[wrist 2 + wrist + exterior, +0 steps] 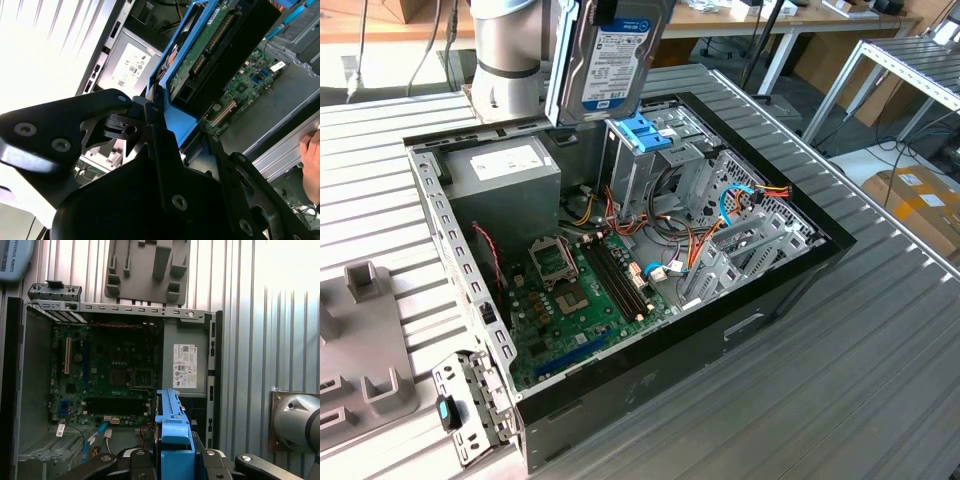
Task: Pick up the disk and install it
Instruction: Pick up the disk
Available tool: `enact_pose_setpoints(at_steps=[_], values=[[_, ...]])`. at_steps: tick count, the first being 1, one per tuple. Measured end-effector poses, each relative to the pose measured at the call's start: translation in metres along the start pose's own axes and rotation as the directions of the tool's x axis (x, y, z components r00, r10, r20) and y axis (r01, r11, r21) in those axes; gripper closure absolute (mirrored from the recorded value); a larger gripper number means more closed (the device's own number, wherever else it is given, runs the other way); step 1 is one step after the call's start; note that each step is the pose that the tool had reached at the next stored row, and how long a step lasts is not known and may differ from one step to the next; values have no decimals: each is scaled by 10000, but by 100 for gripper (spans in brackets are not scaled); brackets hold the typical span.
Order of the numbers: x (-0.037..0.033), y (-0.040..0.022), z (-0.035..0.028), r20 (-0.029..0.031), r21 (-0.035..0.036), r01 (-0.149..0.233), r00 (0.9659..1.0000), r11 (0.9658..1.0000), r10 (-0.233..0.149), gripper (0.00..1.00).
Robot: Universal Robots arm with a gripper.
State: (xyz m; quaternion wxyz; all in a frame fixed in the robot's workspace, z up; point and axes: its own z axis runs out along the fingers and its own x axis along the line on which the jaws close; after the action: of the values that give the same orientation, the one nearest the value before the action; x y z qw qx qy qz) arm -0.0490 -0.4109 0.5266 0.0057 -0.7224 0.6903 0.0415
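Observation:
The disk hangs upright, label facing the exterior camera, just above the metal drive cage with its blue plastic handle inside the open computer case. In the second wrist view my gripper is shut on the blue side rails of the disk, whose green circuit-board side faces this camera. In the first wrist view the blue rail of the disk stands between the black fingers of the gripper, over the case's interior.
The case holds a grey power-supply box, a green motherboard and bundles of coloured cables. My arm's base stands behind the case. A grey fixture lies at the exterior view's left. A person's hand rests near the case edge.

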Motion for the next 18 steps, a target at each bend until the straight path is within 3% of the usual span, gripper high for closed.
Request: enact_pose_setpoints(at_steps=[18], values=[[11,-235,-9,0,0,-1,10000,10000,1,63]])
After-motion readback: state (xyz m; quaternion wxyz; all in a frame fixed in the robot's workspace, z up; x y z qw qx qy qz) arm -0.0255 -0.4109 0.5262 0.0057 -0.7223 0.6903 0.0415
